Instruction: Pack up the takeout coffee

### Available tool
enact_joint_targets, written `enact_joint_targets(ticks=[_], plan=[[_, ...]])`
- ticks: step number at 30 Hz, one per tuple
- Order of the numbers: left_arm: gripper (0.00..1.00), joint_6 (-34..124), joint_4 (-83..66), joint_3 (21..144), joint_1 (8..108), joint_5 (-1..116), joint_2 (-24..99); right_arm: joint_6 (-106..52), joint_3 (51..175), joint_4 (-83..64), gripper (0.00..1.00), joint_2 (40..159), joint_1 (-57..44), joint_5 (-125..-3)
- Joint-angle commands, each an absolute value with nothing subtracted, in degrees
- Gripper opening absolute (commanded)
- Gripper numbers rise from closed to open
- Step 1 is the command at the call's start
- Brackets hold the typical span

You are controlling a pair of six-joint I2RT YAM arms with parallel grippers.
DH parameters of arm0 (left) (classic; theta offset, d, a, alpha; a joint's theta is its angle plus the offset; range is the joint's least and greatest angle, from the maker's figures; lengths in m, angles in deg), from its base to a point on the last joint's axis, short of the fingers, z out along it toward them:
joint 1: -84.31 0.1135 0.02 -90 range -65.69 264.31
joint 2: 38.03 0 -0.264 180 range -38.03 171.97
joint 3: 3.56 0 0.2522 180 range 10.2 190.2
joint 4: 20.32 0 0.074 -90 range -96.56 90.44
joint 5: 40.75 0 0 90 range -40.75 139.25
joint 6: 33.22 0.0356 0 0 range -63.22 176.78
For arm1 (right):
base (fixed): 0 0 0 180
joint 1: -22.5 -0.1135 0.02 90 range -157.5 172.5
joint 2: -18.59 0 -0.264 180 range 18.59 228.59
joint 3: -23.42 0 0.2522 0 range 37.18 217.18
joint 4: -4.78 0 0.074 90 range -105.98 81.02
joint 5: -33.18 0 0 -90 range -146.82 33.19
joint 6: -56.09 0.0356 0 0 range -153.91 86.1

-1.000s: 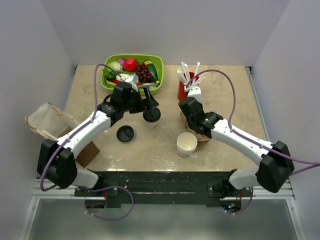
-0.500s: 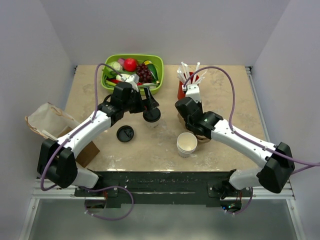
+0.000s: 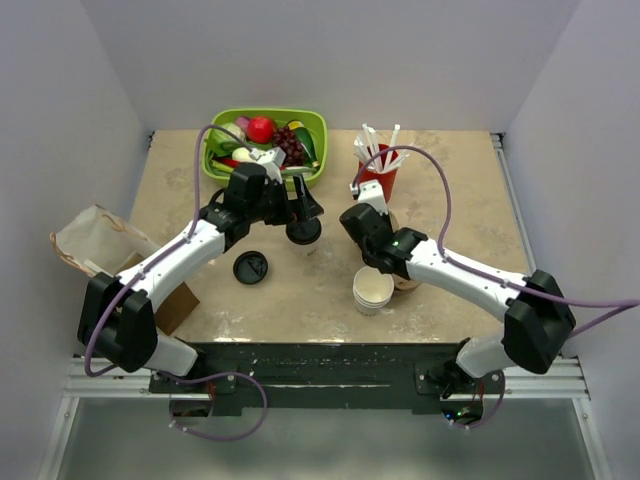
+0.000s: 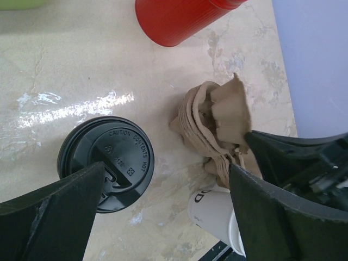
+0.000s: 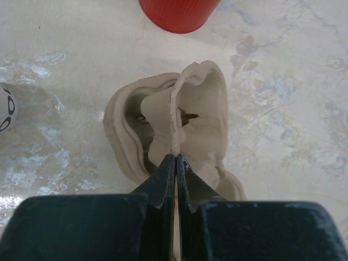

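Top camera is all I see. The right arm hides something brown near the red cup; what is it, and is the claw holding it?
Observer: A brown pulp cup carrier; the right claw is pinched shut on its middle ridge.
Operator: And the left claw by the takeout coffee?
Observer: Wide open; the cup stands beside one finger, ungripped.
Operator: Anything on its lid?
Observer: Raised lettering: "Caution contents hot".

The beige marbled table [image 3: 450, 180] is being occupied by a green bin [image 3: 265, 112], red cup [image 3: 375, 180], takeout coffee [image 3: 304, 233], loose lid [image 3: 250, 268], cup stack [image 3: 373, 288] and pulp carrier [image 5: 201, 103].
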State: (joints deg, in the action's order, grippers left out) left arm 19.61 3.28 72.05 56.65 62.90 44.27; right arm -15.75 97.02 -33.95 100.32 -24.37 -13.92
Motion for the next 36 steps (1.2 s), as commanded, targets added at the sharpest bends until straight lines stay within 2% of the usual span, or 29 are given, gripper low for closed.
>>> enact_joint_targets(ticks=[1,3,5,6,8,9,11,12,15,18,20,22,36], plan=[[1.00,22.0,0.5,74.1,55.8,65.3,44.2,-13.7,97.9,-30.1,0.00,103.5,-24.5,-17.3],[1.00,22.1,0.7,74.1,55.8,64.9,44.1,-13.2,99.0,-29.8,0.01,105.2,-24.6,-19.2],[1.00,22.2,1.2,74.1,55.8,64.6,44.0,-12.4,99.8,-30.3,0.09,106.1,-24.6,-19.9],[1.00,22.2,1.3,74.1,55.8,64.5,43.7,-11.9,100.5,-30.8,0.22,106.4,-24.6,-20.2],[1.00,22.3,1.7,74.1,55.8,64.2,43.6,-10.9,100.9,-32.0,0.28,106.0,-24.6,-19.9],[1.00,22.4,1.9,74.1,55.8,64.1,43.4,-10.5,101.2,-32.4,0.38,105.4,-24.5,-19.9],[1.00,22.8,2.2,74.0,55.8,64.0,43.2,-9.5,101.2,-33.6,0.53,103.2,-24.3,-20.0],[1.00,22.9,2.4,73.9,55.8,63.8,43.0,-8.9,101.0,-34.1,0.64,102.4,-24.0,-20.2],[1.00,23.2,3.1,73.7,55.8,63.5,42.4,-7.0,99.3,-34.9,0.73,97.9,-22.2,-22.1],[1.00,23.5,3.8,73.7,55.7,62.9,42.0,-10.3,96.1,-32.1,0.75,93.6,-17.9,-30.4],[1.00,23.7,4.9,74.1,55.7,62.5,41.9,-10.3,95.2,-33.1,0.73,92.2,-12.9,-36.8],[1.00,23.8,5.7,74.1,55.7,62.0,41.3,-11.8,93.8,-33.2,0.68,91.1,-11.3,-37.8],[1.00,24.9,12.8,74.9,55.4,58.4,39.0,-14.5,92.5,-34.6,0.57,96.2,-9.8,-44.0]])
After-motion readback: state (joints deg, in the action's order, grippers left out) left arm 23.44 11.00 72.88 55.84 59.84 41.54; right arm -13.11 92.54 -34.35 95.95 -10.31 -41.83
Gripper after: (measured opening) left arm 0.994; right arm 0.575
